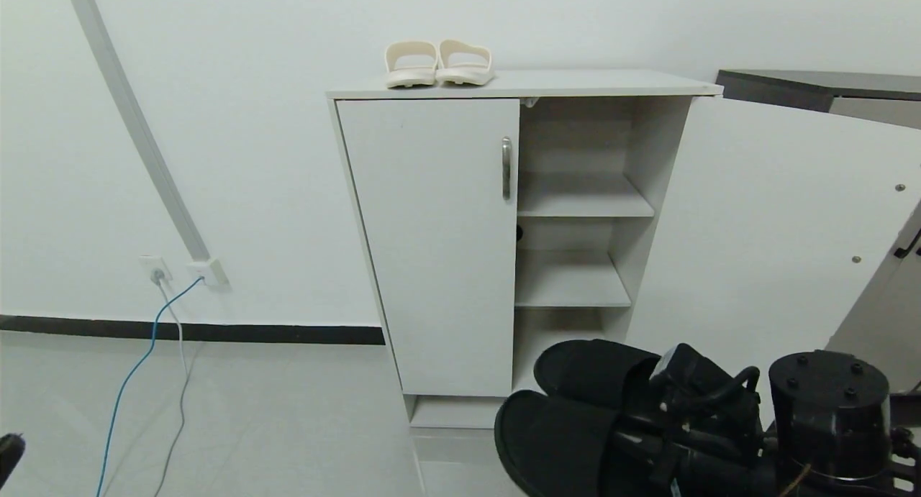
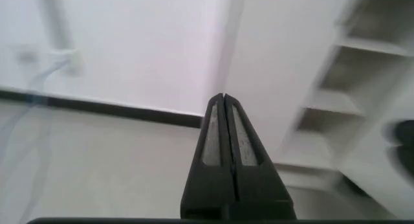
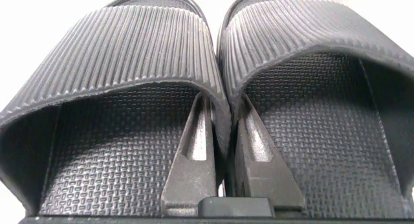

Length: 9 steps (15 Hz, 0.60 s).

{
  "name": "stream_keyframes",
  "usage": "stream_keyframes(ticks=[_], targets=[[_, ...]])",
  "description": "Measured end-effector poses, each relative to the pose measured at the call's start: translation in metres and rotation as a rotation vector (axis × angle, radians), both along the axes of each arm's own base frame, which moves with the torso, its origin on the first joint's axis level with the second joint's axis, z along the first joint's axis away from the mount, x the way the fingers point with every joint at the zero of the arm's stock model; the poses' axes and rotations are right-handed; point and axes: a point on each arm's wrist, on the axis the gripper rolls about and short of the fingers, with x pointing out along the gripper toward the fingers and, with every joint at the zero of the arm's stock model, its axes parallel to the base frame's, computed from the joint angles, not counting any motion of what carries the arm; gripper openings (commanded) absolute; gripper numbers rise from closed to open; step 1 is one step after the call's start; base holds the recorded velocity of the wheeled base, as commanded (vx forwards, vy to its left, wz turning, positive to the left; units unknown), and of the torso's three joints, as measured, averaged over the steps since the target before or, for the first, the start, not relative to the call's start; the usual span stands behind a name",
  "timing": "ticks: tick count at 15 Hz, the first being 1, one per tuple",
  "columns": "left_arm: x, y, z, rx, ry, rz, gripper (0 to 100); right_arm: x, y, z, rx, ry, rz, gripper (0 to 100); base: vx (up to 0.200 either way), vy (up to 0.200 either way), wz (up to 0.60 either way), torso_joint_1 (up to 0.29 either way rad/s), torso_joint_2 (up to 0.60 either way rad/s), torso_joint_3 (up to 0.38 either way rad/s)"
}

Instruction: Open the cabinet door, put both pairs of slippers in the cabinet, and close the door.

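The right claw [image 3: 223, 111] pinches the adjoining strap walls of the pair of black ribbed rubber slippers [image 1: 575, 403], held low before the open right bay of the white laminate cabinet [image 1: 432, 267]; the left claw [image 2: 223, 104] hangs pressed together near the floor [image 1: 273, 411], and the pair of cream slide slippers [image 1: 439, 64] sits on the cabinet top. Recommended: enter level and toes-first, clear of the swung-open white door [image 1: 777, 252], seating both soles flat on a shelf [image 1: 568, 285] before release. No brand, label or legible writing observed.

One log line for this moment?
right gripper: shut on black slippers | left gripper: shut, empty | right cabinet door: open | beige slippers: on cabinet top
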Motion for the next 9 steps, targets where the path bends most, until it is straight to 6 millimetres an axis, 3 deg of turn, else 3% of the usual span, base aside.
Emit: stream_keyframes(ticks=[3,5,9], targets=[[-0.029,0.002,-0.033,0.027,-0.031,0.078,0,0.014,0.011,0.007,0.058,0.003,-0.128,0,0.000,0.000,0.00,0.000,0.00,0.000],[-0.038,0.002,-0.055,0.056,-0.009,0.065,0,0.024,0.021,0.009,0.094,0.006,-0.229,0,0.000,0.000,0.00,0.000,0.00,0.000],[-0.044,-0.003,-0.065,0.142,-0.031,-0.114,0,0.042,0.043,0.003,0.120,-0.003,-0.406,0,0.000,0.000,0.00,0.000,0.00,0.000]])
